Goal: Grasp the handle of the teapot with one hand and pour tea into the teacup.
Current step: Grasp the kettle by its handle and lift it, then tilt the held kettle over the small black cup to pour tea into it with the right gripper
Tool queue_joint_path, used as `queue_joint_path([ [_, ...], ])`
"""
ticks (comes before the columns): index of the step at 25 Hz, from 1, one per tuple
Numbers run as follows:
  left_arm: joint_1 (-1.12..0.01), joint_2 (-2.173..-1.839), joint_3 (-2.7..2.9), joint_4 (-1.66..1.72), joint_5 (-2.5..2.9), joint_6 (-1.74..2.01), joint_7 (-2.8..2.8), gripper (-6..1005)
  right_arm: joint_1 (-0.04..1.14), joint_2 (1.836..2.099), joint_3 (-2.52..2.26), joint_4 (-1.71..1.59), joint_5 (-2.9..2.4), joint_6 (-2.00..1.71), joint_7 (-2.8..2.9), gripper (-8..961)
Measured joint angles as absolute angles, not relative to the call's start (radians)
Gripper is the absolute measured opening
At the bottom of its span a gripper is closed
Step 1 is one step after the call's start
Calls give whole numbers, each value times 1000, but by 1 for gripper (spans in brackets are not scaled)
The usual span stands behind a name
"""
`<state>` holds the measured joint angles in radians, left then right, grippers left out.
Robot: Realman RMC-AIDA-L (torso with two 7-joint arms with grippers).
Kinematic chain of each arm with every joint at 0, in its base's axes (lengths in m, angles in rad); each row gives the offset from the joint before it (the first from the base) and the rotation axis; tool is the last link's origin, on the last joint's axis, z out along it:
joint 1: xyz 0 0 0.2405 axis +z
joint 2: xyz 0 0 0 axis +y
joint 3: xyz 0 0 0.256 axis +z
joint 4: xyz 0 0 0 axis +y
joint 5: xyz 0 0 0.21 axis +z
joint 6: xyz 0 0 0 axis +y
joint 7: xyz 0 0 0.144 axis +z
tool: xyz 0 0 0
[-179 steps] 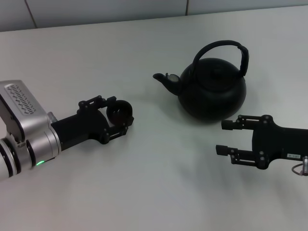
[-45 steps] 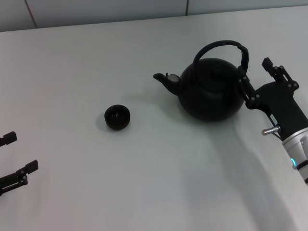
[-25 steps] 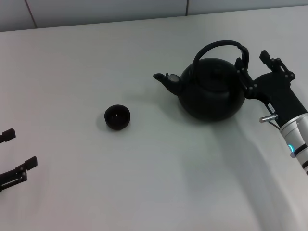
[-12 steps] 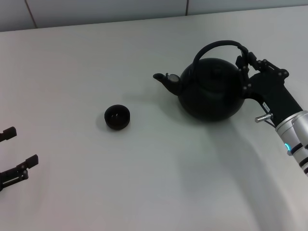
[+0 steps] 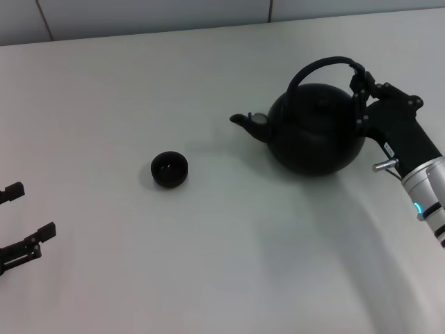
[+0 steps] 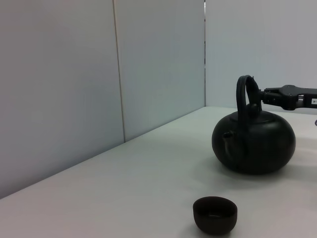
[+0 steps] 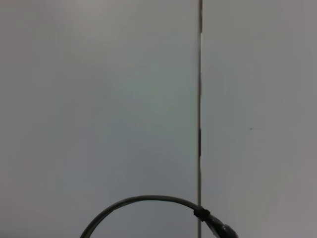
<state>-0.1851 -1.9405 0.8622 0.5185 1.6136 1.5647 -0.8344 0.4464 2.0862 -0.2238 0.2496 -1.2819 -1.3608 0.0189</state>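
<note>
The black teapot (image 5: 316, 136) stands at the right of the white table, with its spout toward the teacup. My right gripper (image 5: 360, 89) is shut on the sleeved right side of the arched handle (image 5: 325, 63). The small black teacup (image 5: 170, 169) sits alone to the pot's left, well apart from it. My left gripper (image 5: 21, 217) rests open and empty at the near left edge. In the left wrist view the teacup (image 6: 214, 214) is in front, the teapot (image 6: 255, 141) is behind it, and the right gripper (image 6: 277, 96) reaches in to the handle (image 6: 242, 96).
The white table (image 5: 208, 264) spreads bare between the cup and the near edge. A grey panelled wall (image 6: 99, 74) runs along the far side. The right wrist view holds only wall and the teapot's arched handle.
My right gripper has moved in from the right and shut on the handle. Since half a second ago the teapot has shifted slightly to the right with it. The left arm has moved away from the teacup.
</note>
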Motion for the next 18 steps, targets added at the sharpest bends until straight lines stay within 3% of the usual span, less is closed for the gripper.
queue_joint_path([
  [8, -186, -1944, 862, 518, 1616, 1565, -835, 841, 471, 2085, -221, 193, -1301, -1397, 100, 82],
  [18, -184, -1950, 862, 519, 1620, 1565, -828, 840, 594, 2080, -234, -65, -1526, -1305, 424, 81],
])
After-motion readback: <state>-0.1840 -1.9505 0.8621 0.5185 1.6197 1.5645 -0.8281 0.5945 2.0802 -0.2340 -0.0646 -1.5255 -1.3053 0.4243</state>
